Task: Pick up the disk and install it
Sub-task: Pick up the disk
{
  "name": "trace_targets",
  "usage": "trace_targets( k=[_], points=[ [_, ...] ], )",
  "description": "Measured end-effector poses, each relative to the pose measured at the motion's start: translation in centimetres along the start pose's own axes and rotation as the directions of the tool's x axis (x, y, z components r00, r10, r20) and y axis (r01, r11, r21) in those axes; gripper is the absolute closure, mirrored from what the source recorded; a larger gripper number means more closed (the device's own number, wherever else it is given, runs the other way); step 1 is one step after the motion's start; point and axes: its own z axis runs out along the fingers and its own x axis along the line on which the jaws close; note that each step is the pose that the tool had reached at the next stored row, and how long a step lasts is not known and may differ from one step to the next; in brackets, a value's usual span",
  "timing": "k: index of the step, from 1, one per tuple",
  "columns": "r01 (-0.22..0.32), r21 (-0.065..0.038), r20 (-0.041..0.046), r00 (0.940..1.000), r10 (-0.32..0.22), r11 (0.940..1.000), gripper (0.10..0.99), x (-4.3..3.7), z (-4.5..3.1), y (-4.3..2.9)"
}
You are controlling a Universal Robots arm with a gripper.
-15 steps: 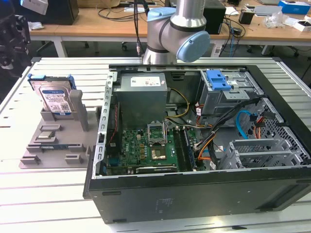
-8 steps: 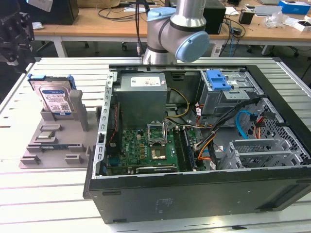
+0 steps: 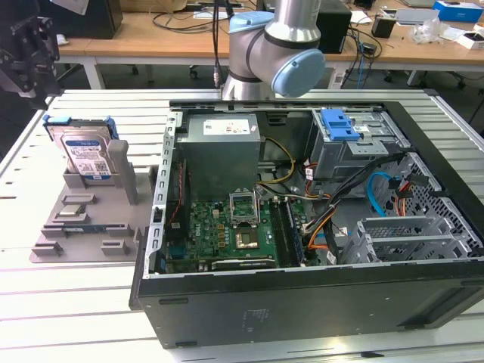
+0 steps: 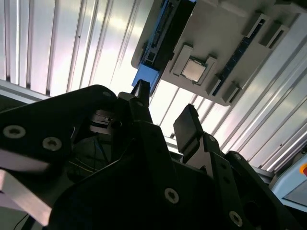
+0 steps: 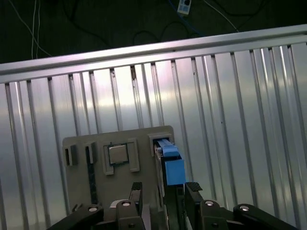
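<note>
The disk point(image 3: 85, 151) stands on edge in a slot of the grey holder point(image 3: 83, 227) at the exterior view's left. It is silver-grey with a white-and-blue label and a blue bracket. My gripper point(image 3: 30, 49) hangs dark above and behind it, apart from it. In the first wrist view I look down on the disk's blue-framed top edge point(image 5: 171, 167), which lies in line between the two black fingers of the gripper point(image 5: 164, 191). The gripper point(image 4: 163, 103) is open with nothing in it, and the disk point(image 4: 160, 38) lies well beyond the fingertips.
An open computer case point(image 3: 302, 302) fills the exterior view's right, with a motherboard point(image 3: 227, 227), cables and a metal drive cage under a blue latch point(image 3: 340, 125). The grey holder point(image 5: 81, 182) also carries a processor chip point(image 5: 116, 154) and small parts. The table point(image 3: 68, 302) is ribbed aluminium.
</note>
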Motion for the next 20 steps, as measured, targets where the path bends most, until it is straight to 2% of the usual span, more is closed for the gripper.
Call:
trace_targets(
  k=[11,18,20],
  points=[
    [0.018,0.0,-0.0008,0.9998,-0.018,0.9998,0.604,-1.31,0.13,-0.28],
    [0.032,-0.001,-0.0018,0.9995,-0.032,0.9995,0.604,-2.19,0.78,-0.42],
    [0.038,-0.001,-0.0027,0.9993,-0.038,0.9993,0.604,-2.21,1.29,-0.45]
  ],
)
